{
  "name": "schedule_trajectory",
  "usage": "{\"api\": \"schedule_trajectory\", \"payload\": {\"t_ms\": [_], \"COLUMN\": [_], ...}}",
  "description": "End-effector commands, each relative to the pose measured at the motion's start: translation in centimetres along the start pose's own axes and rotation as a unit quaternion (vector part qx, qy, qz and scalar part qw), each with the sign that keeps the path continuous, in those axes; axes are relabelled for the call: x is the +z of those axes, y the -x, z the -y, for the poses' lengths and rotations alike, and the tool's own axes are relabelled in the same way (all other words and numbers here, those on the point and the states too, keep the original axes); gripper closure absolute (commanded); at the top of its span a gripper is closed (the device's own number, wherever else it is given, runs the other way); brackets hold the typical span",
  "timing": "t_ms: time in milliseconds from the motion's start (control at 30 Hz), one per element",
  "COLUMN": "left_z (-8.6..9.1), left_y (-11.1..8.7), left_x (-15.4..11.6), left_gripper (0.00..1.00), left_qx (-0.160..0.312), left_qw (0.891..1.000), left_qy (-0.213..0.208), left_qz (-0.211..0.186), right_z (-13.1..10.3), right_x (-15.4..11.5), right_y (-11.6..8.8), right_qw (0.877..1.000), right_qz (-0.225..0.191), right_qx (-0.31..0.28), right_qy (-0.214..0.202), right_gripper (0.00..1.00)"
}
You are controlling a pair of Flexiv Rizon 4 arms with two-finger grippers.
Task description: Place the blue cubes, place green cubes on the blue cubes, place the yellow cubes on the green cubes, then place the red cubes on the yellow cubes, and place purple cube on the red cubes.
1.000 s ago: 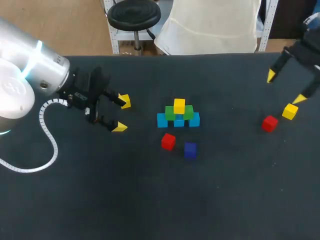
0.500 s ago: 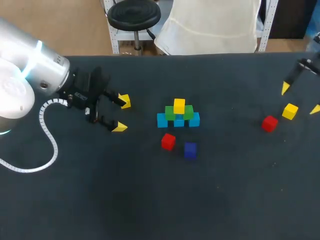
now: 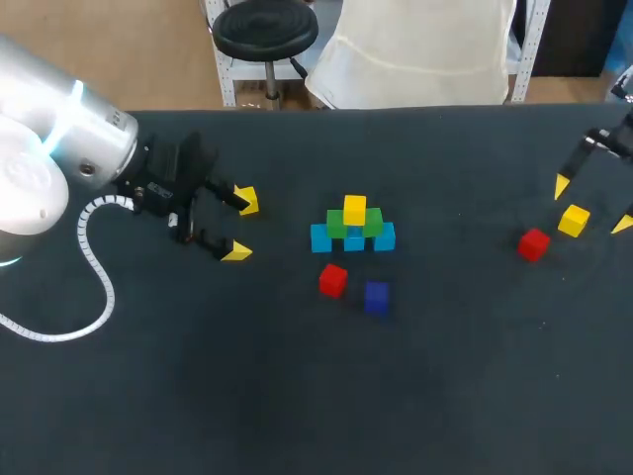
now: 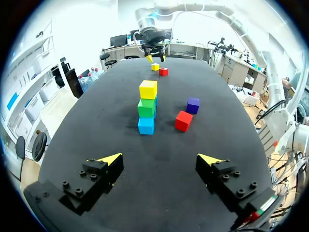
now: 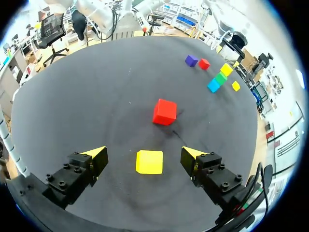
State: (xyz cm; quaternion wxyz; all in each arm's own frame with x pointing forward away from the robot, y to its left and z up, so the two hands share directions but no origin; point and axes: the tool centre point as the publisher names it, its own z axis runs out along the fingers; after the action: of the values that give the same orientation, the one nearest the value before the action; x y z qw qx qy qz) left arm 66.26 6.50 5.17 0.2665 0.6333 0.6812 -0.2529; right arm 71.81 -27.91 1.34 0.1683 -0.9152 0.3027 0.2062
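A pyramid stands mid-table: blue cubes [image 3: 320, 237] at the bottom, green cubes [image 3: 336, 224] on them, and one yellow cube [image 3: 354, 210] on top. In front of it lie a red cube [image 3: 333, 280] and a purple cube [image 3: 376, 296]. At the far right sit a second red cube [image 3: 534, 243] and a second yellow cube [image 3: 574, 220]. My right gripper [image 3: 592, 205] is open, its tips on either side of that yellow cube [image 5: 149, 162] without touching it; the red cube [image 5: 164, 111] lies just ahead. My left gripper [image 3: 241, 227] is open and holds nothing, left of the pyramid [image 4: 146, 107].
The table's [image 3: 297, 396] right edge runs close to the right gripper. In the left wrist view the red cube [image 4: 183, 121] and purple cube [image 4: 193, 104] lie to one side of the stack.
The right gripper has shifted right and come down, so its tips now stand on either side of the loose yellow cube. The left arm and all cubes have kept still.
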Motion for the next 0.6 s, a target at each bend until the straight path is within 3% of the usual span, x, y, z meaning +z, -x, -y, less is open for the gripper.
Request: {"api": "schedule_trajectory", "payload": {"t_ms": [33,600], "left_z": [0.1,0.1], "left_y": [-0.2,-0.2], "left_x": [0.0,0.0], "left_gripper": [0.00,0.00], "left_qx": [0.002,0.002], "left_qw": [1.000,1.000], "left_qy": [0.001,0.001], "left_qz": [0.002,0.002], "right_z": [0.5,1.7], "right_x": [0.2,0.7], "right_y": [-1.2,-1.9], "right_qw": [1.000,0.999], "right_qz": [0.026,0.016], "right_qx": [0.009,0.025], "right_qy": [0.001,0.025], "right_gripper": [0.00,0.00]}}
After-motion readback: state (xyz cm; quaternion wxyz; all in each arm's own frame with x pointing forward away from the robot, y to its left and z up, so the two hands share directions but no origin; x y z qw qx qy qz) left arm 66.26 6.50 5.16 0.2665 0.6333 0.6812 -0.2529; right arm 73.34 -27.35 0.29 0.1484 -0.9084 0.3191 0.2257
